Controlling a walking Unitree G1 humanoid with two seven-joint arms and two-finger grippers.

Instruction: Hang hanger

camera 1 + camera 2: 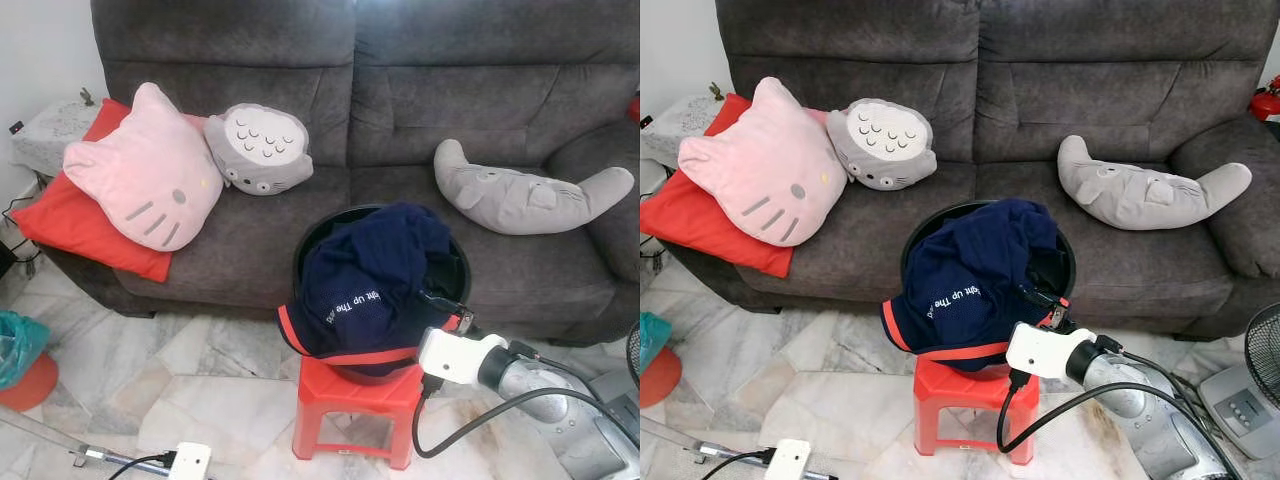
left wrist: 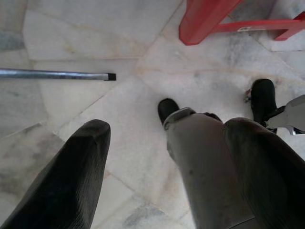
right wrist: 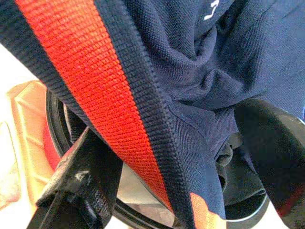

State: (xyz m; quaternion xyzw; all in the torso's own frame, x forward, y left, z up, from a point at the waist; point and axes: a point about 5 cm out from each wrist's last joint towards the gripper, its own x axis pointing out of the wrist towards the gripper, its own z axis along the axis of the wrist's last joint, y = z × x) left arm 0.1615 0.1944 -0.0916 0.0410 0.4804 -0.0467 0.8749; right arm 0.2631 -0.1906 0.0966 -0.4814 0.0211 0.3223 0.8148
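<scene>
1. Right gripper (image 1: 1048,305): we log it at the black basket's (image 1: 455,255) near rim, reaching into the laundry, one black finger (image 3: 78,183) under the red-banded hem; whether it is clenched we cannot tell.
2. Left gripper (image 2: 143,176): released, fingers apart, hanging idle over the marble floor (image 2: 95,38).
3. Basket: stands on a red stool (image 1: 350,400) (raised within arm's reach, we judge); holds a navy shirt (image 1: 370,275) spilling over its front.
4. Hanger: none we can make out; possibly buried under the shirt.
</scene>
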